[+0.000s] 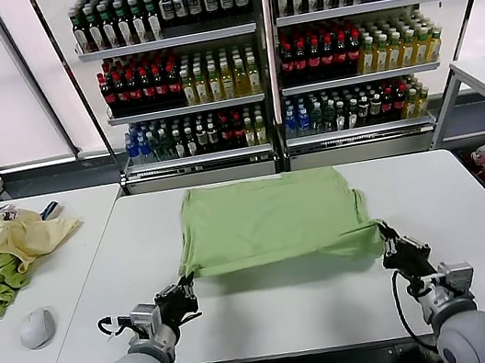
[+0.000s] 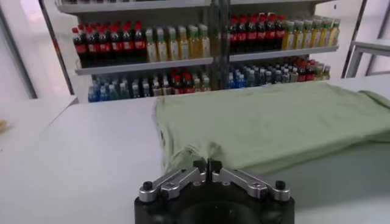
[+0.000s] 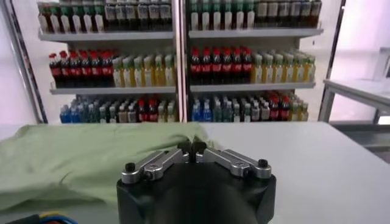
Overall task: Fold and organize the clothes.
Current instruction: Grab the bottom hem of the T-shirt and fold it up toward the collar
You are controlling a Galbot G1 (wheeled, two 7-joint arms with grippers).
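The shirt (image 1: pixel 270 219) lies on the white table (image 1: pixel 469 199), apparently folded once. The left gripper (image 1: pixel 187 292) and right gripper (image 1: pixel 390 241) each pinch a near corner with fingers closed. Further folds and tidying likely remain.
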